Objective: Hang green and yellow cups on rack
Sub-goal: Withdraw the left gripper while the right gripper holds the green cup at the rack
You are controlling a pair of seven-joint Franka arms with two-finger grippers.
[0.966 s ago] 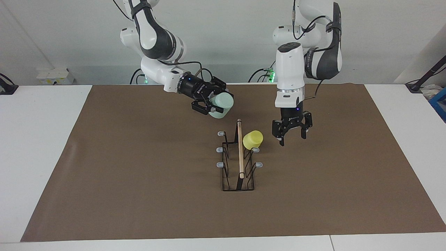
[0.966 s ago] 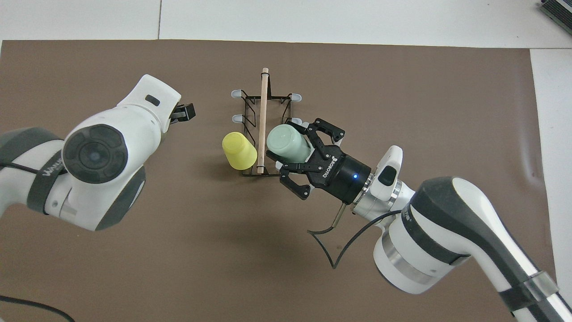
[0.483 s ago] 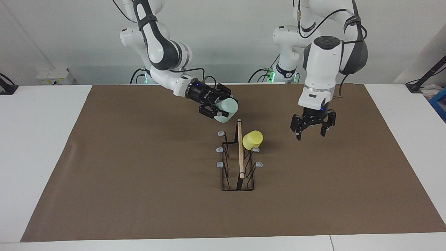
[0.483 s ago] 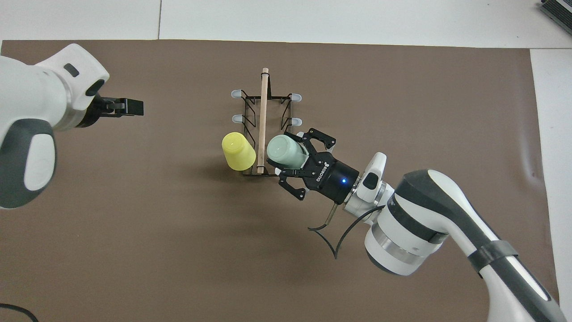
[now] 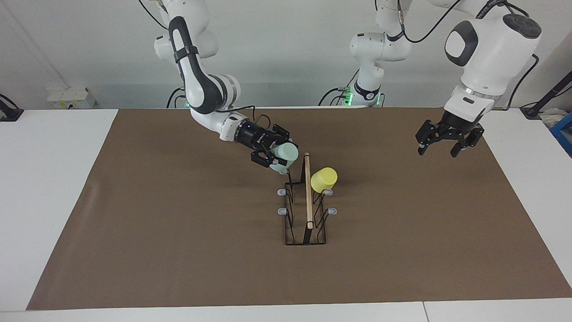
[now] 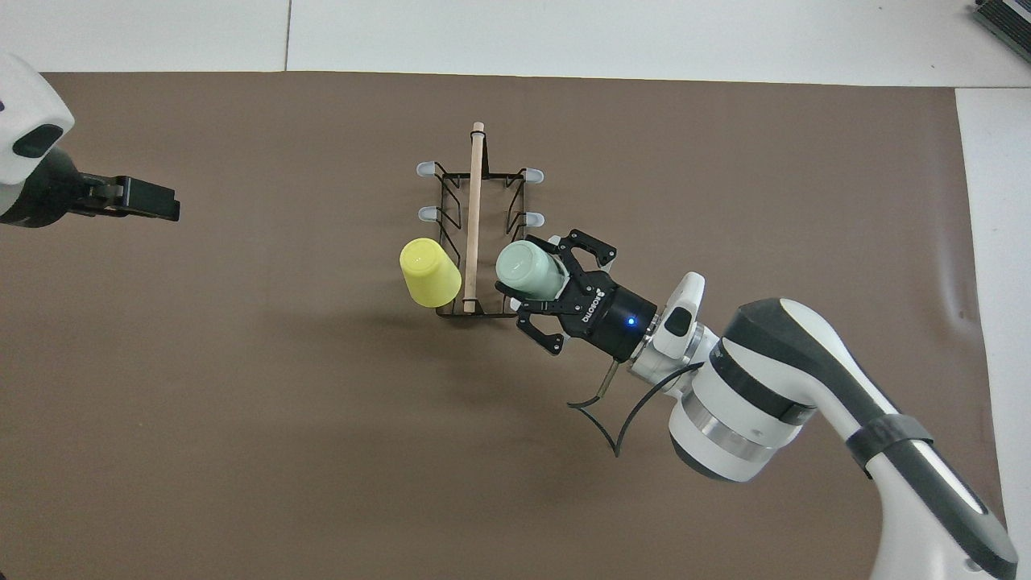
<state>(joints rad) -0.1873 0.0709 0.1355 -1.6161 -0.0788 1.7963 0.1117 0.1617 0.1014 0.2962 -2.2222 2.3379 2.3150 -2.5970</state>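
Facing view first: the right gripper (image 5: 278, 157) clamps the pale mint green tapered plastic cup (image 5: 283, 156), holding it tilted on its side at the end of the rack nearest the robots, over the peg on the right arm's side. The black wire frame rack (image 5: 305, 213) with its light wooden top rod (image 5: 308, 190) and grey-tipped side pegs stands in the middle of the brown mat (image 5: 178, 232). The bright yellow tapered plastic cup (image 5: 324, 180) hangs tilted on a peg on the left arm's side of the rack, near the rod. The left gripper (image 5: 441, 145) hangs in the air with its jaws spread and nothing between them, over the mat toward the left arm's end of the table, well apart from the rack.

Overhead view: the right gripper (image 6: 541, 283) comes in slantwise from the bottom, its fingers closed around the green cup (image 6: 527, 270), whose closed bottom faces up. That cup lies just beside the wooden rod (image 6: 474, 211), over the rack's (image 6: 451, 193) end nearest the robots. The yellow cup (image 6: 429, 271) sits on the rod's other flank, bottom up as well. The left gripper (image 6: 137, 198) shows edge-on over bare mat (image 6: 725, 161), far from both cups.
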